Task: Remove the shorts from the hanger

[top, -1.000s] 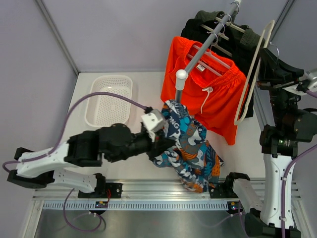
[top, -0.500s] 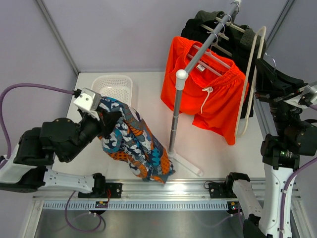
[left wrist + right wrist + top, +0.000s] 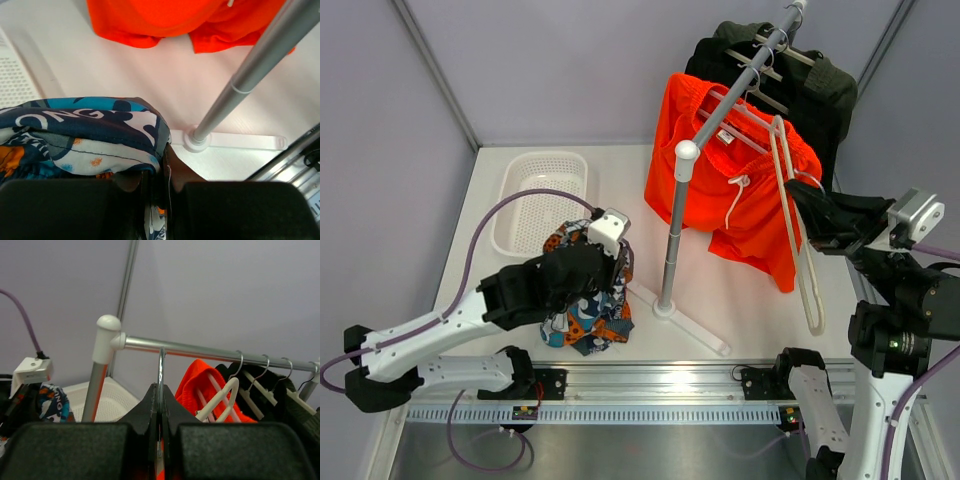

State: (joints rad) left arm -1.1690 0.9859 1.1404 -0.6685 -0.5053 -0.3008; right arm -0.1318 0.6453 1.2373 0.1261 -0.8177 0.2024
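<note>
STEP: patterned pair off, set-down likely | left jaws: nearly closed, pinching patterned shorts [image 3: 582, 318], heaped on table [image 3: 760, 315] at 8 o'clock of rack foot [image 3: 665, 308] | right jaws: clamped on empty hanger's hook [image 3: 161, 371] | NEXT: let go, then hang empty hanger back on rack

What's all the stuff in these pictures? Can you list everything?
basket: one, white, far left of the table
rack: one, silver, white foot, mid-table
patterned shorts: one, blue-orange-white, bunched beside the basket
orange shorts: one, bright orange, hanging on the rack
dark clothes: count unclear, black, rack's far end
empty hanger: one, white, off the rack
left fingers: two, black, shut on the patterned shorts
right fingers: two, black, shut on the empty hanger's hook
</note>
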